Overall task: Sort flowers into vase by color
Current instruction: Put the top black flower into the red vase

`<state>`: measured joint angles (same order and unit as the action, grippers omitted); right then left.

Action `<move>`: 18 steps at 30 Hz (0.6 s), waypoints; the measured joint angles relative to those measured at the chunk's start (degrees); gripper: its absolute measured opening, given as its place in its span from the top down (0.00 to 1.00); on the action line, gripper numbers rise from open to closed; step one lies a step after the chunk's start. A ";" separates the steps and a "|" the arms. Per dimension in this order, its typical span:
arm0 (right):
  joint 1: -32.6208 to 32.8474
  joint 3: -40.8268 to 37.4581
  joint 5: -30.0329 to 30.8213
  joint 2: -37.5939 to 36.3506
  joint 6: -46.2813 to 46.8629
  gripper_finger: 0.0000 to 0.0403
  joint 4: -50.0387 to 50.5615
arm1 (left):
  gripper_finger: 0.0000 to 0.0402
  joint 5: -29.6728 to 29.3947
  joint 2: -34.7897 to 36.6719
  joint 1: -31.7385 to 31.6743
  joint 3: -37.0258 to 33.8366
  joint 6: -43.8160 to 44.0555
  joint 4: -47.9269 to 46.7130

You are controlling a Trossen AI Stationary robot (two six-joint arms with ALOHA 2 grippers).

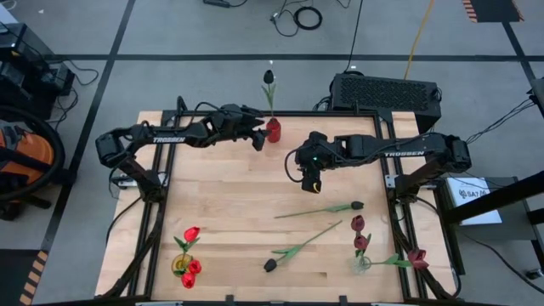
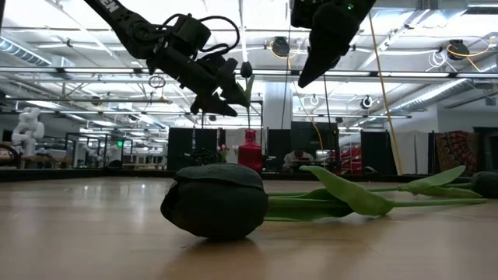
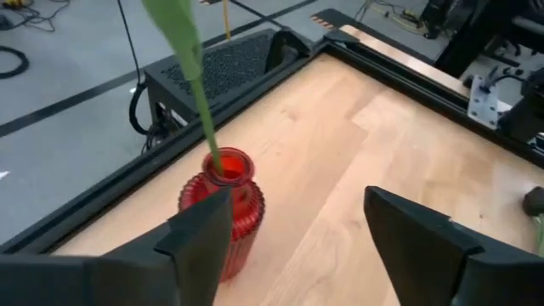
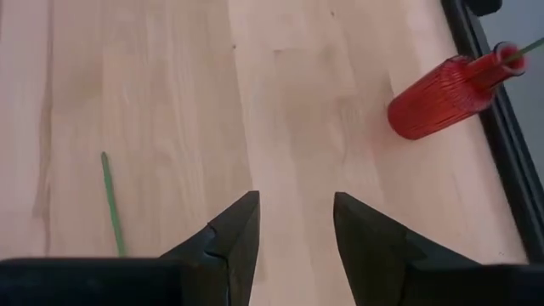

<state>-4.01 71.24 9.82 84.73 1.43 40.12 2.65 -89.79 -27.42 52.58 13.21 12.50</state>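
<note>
- A black tulip (image 1: 269,76) is stood in the red vase (image 1: 274,129) at the far edge of the table (image 1: 229,195), its stem (image 3: 197,76) passing through the neck; black heads are evidently meant for this vase.
- The left gripper (image 1: 257,136) is held just beside the red vase, fingers spread apart and empty, the vase seen between them in the left wrist view; this is judged a position for letting the stem go or steadying the vase.
- The right gripper (image 1: 311,183) is hung above the table's middle, fingers parted with nothing between them, probably poised for the next pick.
- Two more black tulips (image 1: 316,210) (image 1: 297,252) are laid flat on the near right part of the table, not yet sorted.
- Red tulips (image 1: 189,265) are gathered in a vase at the near left corner.
- Maroon tulips (image 1: 360,234) are grouped in a clear vase at the near right.
</note>
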 joint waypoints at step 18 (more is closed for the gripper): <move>-0.44 -13.12 -14.14 2.08 -7.43 0.64 -23.57 | 0.52 -1.57 13.33 8.96 -0.07 -2.02 -9.08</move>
<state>-4.45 58.13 -4.32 86.80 -6.00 16.55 1.08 -76.46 -18.46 52.51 11.19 3.42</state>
